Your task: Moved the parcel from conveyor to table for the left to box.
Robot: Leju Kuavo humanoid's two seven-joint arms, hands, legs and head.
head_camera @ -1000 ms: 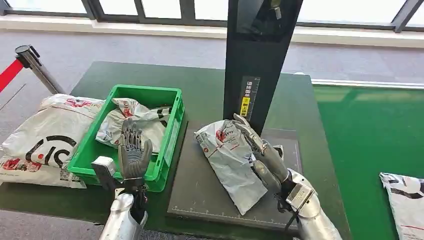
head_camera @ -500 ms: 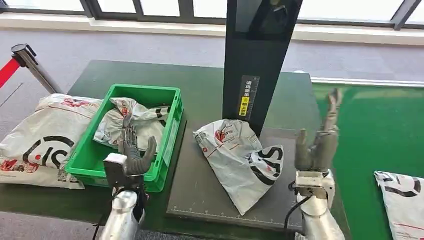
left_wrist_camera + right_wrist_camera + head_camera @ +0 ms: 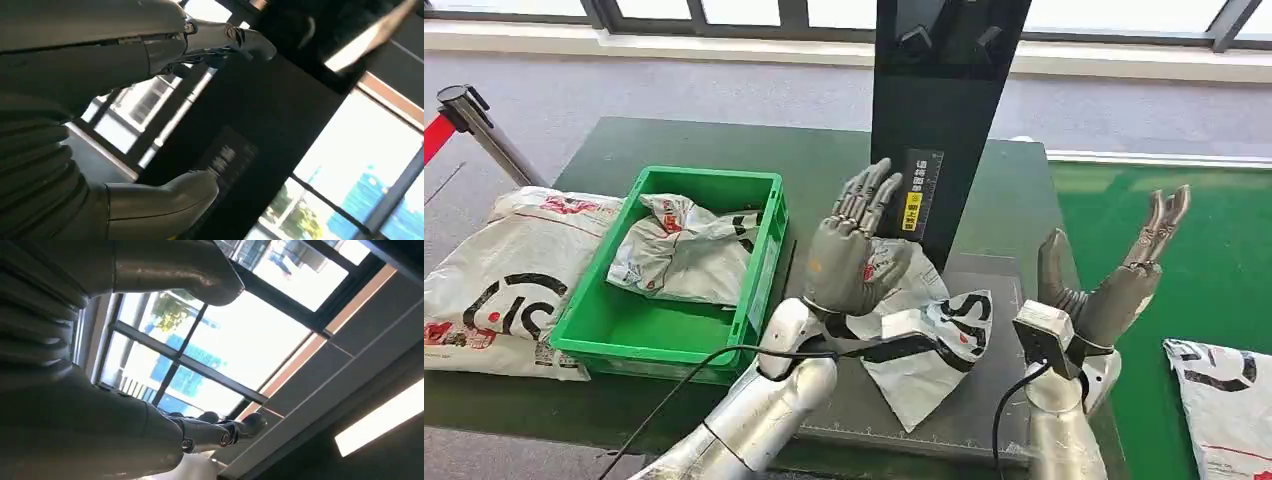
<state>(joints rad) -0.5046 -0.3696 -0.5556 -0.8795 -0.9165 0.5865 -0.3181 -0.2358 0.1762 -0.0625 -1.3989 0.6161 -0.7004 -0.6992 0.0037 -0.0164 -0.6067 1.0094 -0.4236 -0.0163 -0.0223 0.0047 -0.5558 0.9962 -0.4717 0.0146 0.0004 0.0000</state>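
The parcel (image 3: 914, 320) is lying on the counter (image 3: 824, 170) mat for boxing, at centre; both robot hands, left (image 3: 849, 250) and right (image 3: 1114, 275), are hovering, fingers apart, empty.

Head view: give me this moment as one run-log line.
parcel: lying on dark mat, unheld | left hand: open, raised above parcel | right hand: open, raised beside mat | green bin: holds one parcel

Your left hand (image 3: 852, 250): raised at centre on a silver arm reaching up from below, fingers extended and spread, holding nothing. Your right hand (image 3: 1114, 280): raised on the right, wrist upright, fingers apart and pointing upward, thumb splayed, likewise empty.
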